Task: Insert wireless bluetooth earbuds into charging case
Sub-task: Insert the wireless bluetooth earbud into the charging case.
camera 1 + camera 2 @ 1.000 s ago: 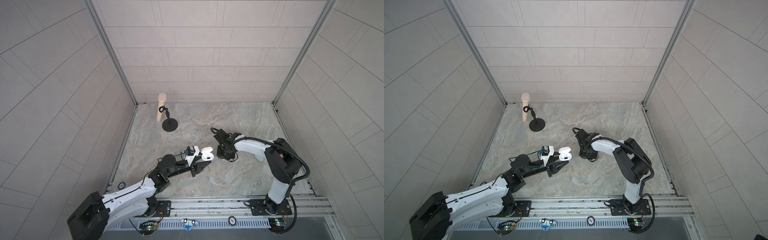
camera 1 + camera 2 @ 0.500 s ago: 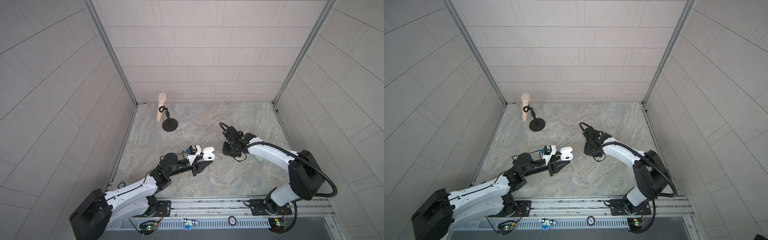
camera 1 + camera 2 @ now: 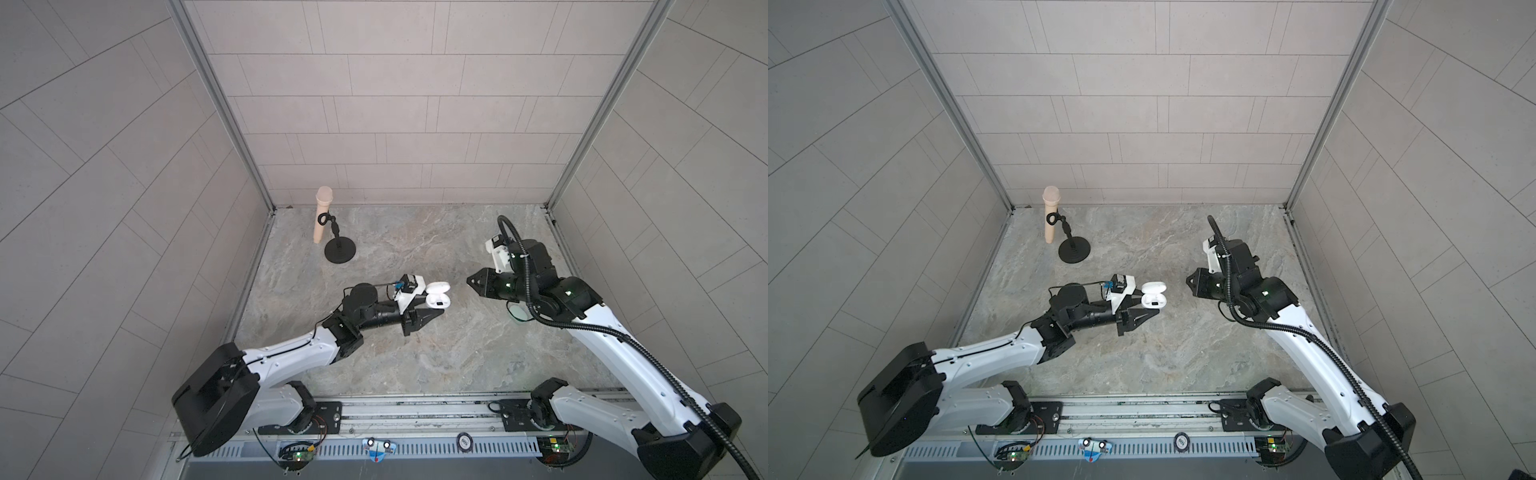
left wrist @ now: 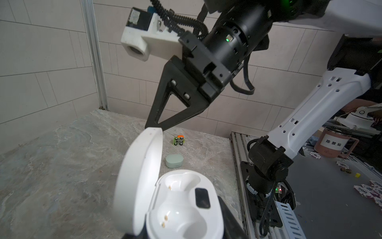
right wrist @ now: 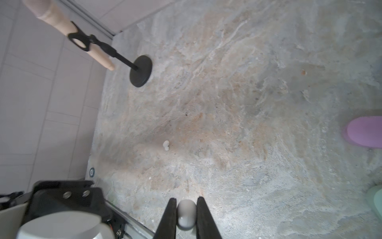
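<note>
The white charging case (image 3: 437,292) (image 3: 1153,295) is held up over the table with its lid open, and my left gripper (image 3: 432,302) (image 4: 182,227) is shut on its base. Both sockets of the case (image 4: 179,207) are bare in the left wrist view. My right gripper (image 3: 470,279) (image 3: 1187,281) (image 5: 186,209) is shut on a white earbud (image 5: 186,215). It hangs to the right of the case a short gap away, over the bare table. Another white earbud (image 5: 166,145) lies on the table.
A closed mint case (image 4: 174,161) and a lilac case (image 5: 365,134) lie on the table under the right arm, with a small toy car (image 4: 179,140) behind them. A beige microphone (image 3: 322,220) on a black stand (image 3: 340,251) is at the back left.
My right arm has lifted off the table with the earbud, drawn back to the right and turned its gripper toward the case. The left arm has moved to the right and a little back, carrying the case with it.
</note>
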